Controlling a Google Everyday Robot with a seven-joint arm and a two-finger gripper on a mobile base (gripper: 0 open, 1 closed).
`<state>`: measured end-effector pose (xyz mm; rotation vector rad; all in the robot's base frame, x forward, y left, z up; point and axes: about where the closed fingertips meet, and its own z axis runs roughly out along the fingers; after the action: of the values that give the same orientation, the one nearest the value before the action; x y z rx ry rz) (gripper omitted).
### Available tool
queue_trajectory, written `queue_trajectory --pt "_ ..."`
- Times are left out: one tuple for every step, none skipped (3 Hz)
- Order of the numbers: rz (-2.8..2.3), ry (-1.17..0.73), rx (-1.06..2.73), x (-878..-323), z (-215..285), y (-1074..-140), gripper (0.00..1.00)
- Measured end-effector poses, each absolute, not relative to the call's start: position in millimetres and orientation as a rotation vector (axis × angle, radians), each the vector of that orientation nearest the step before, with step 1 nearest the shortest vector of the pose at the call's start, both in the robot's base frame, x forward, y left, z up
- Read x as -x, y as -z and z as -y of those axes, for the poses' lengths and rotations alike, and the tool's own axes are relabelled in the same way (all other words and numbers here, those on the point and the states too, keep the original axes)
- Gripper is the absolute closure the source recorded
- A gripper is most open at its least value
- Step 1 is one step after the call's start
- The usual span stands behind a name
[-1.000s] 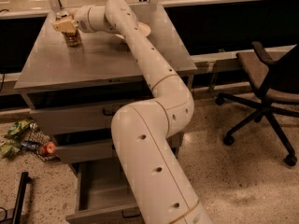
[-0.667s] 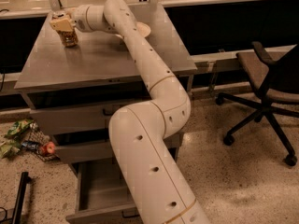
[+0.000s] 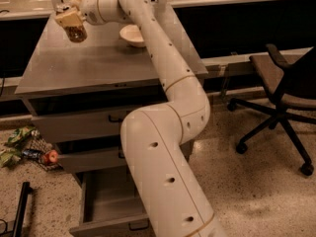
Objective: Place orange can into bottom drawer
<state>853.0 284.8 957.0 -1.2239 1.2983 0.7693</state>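
The orange can (image 3: 76, 33) is at the far left of the grey cabinet top (image 3: 98, 65), tilted and held just above the surface. My gripper (image 3: 70, 19) is shut on the can's upper part, at the end of my cream arm (image 3: 163, 63), which reaches across the cabinet. The bottom drawer (image 3: 106, 201) is pulled open below the two upper drawers. Its inside looks empty, and its front with a black handle (image 3: 138, 225) is at the lower edge of the view. My arm hides the drawer's right part.
A cream bowl (image 3: 132, 35) sits on the cabinet top to the right of the can. A black office chair (image 3: 281, 93) stands at the right. Wrappers and a red object (image 3: 50, 157) lie on the floor to the left. A black bar (image 3: 19, 214) lies at the lower left.
The can has come up off the cabinet top in my gripper and tilted. My arm's lower segments have shifted slightly.
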Motion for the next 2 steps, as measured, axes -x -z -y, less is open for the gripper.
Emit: queue_trajectory --pt "-1.304 -0.762 1.252 -844.6 -266.2 -966.1 1.0" --pt "-1.317 -0.775 1.277 -829.7 -250.7 -969.3 1.0"
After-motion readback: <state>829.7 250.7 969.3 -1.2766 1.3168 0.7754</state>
